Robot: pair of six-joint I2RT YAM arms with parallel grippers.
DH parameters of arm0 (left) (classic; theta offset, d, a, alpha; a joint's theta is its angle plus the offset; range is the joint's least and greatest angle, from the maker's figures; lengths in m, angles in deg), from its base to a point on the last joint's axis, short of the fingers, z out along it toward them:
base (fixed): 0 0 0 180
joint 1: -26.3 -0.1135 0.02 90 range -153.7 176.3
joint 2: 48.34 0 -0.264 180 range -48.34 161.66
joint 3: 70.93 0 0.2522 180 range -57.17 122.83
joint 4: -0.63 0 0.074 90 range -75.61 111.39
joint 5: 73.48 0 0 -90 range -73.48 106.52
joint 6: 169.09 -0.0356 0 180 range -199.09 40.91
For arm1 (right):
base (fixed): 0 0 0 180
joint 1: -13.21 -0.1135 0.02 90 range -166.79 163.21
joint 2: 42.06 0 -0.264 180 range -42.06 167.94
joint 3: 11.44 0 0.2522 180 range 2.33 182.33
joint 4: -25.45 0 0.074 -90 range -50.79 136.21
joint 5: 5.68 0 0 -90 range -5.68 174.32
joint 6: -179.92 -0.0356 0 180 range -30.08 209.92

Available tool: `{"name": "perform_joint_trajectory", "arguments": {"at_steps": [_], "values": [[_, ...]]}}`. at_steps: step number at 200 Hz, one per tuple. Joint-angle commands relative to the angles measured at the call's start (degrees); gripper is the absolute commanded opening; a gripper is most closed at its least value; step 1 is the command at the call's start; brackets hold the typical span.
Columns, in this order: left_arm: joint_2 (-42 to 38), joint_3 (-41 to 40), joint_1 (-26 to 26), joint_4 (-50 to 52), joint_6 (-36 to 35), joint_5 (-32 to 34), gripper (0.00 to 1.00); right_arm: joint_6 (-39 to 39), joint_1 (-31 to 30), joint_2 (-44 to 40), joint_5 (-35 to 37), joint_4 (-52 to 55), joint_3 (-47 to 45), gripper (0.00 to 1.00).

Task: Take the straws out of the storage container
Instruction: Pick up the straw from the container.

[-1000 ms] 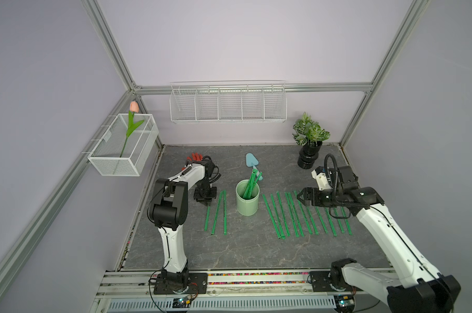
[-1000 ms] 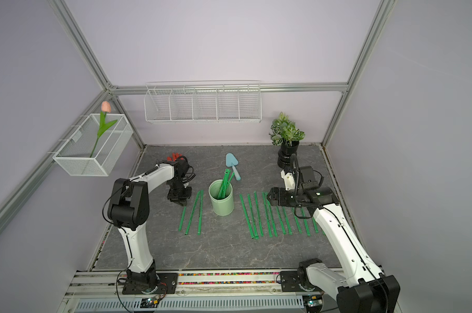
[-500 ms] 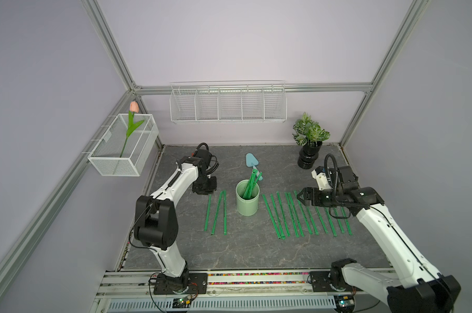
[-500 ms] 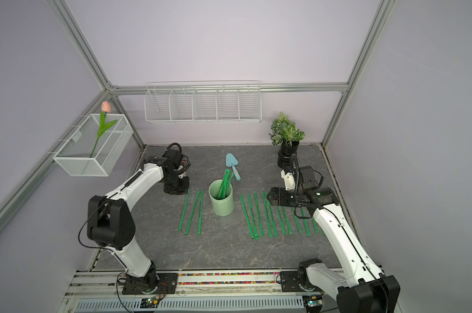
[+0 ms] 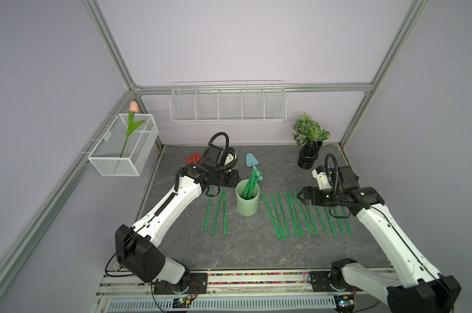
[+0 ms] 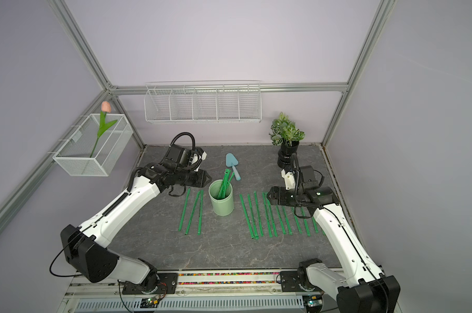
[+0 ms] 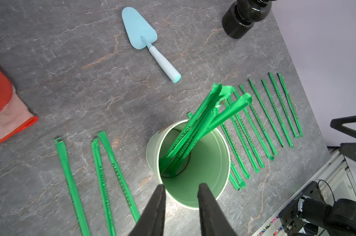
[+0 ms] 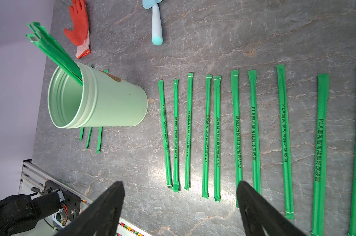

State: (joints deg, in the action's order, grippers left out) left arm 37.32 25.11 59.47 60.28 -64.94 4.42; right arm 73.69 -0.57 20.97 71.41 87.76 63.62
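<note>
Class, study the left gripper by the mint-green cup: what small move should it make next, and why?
Probably advance the left gripper over the mint-green cup to the leaning straws and close on one. Its jaws stand apart and empty at the cup's rim, and a few straws are left inside, their tops sticking out.

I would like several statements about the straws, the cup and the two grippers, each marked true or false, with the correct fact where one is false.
1. The storage container stands upright with a few straws inside. True.
2. The right gripper is shut on a straw. False: its jaws are wide apart and hold nothing.
3. Three straws lie on the table beside the container, on the robot's left. True.
4. The blue trowel is inside the container. False: it lies on the table behind it.
5. The left gripper has its jaws apart and holds nothing. True.
</note>
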Motion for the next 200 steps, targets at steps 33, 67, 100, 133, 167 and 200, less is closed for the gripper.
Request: {"name": "perform_joint_trajectory", "arguments": {"at_steps": [33, 67, 100, 133, 167, 200], "values": [[5.55, 0.94, 4.04, -4.05, 0.0, -0.89, 0.3, -0.45, -0.19, -0.09, 0.35, 0.4, 1.37, 0.89], [6.94, 1.39, 4.84, -4.43, 0.03, -0.84, 0.3, -0.44, -0.19, -0.18, 0.28, 0.53, 1.19, 0.89], [8.5, 2.36, 4.98, -3.96, -0.31, -0.2, 0.28, -0.42, -0.13, -0.09, 0.03, 0.45, 0.93, 0.89], [10.36, 3.42, 4.98, -3.88, -0.68, 0.19, 0.27, -0.22, -0.19, -0.05, -0.01, 0.49, 0.75, 0.89], [12.24, 4.9, 4.98, -3.55, -1.06, 0.35, 0.26, 0.05, -0.14, 0.17, 0.02, 0.63, 0.58, 0.89], [13.84, 6.36, 4.98, -2.84, -1.4, 0.36, 0.22, 0.09, -0.13, 0.37, -0.01, 0.58, 0.49, 0.89]]}}
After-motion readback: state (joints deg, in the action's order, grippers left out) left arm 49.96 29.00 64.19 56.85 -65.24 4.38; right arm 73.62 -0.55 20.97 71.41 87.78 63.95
